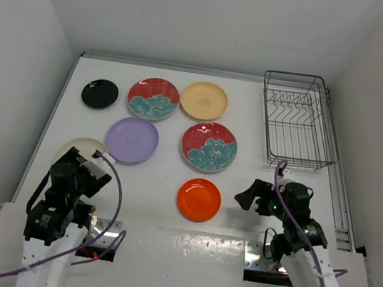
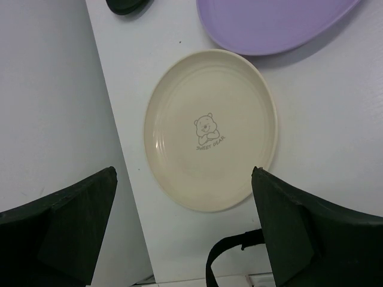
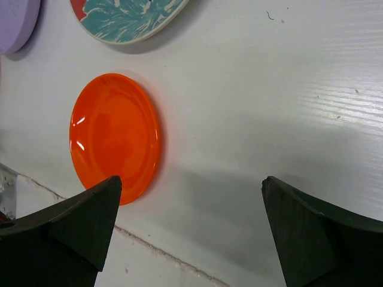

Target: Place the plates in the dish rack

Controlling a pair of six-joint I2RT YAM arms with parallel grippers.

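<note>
Seven plates lie flat on the white table [image 1: 266, 126]: black [image 1: 100, 93], red-teal [image 1: 153, 98], tan-yellow [image 1: 204, 100], lavender [image 1: 132, 140], a second red-teal [image 1: 208, 146], orange [image 1: 198, 199], and cream [image 1: 83, 147] half hidden under my left arm. The wire dish rack [image 1: 297, 120] stands empty at the back right. My left gripper [image 2: 182, 179] is open above the cream plate [image 2: 209, 128]. My right gripper [image 3: 191, 191] is open over bare table, just right of the orange plate [image 3: 114, 134].
The table's raised rails run along its left, back and right edges, with white walls close behind. The lavender plate [image 2: 269, 24] lies just beyond the cream one. A purple cable loops from each arm near the front edge.
</note>
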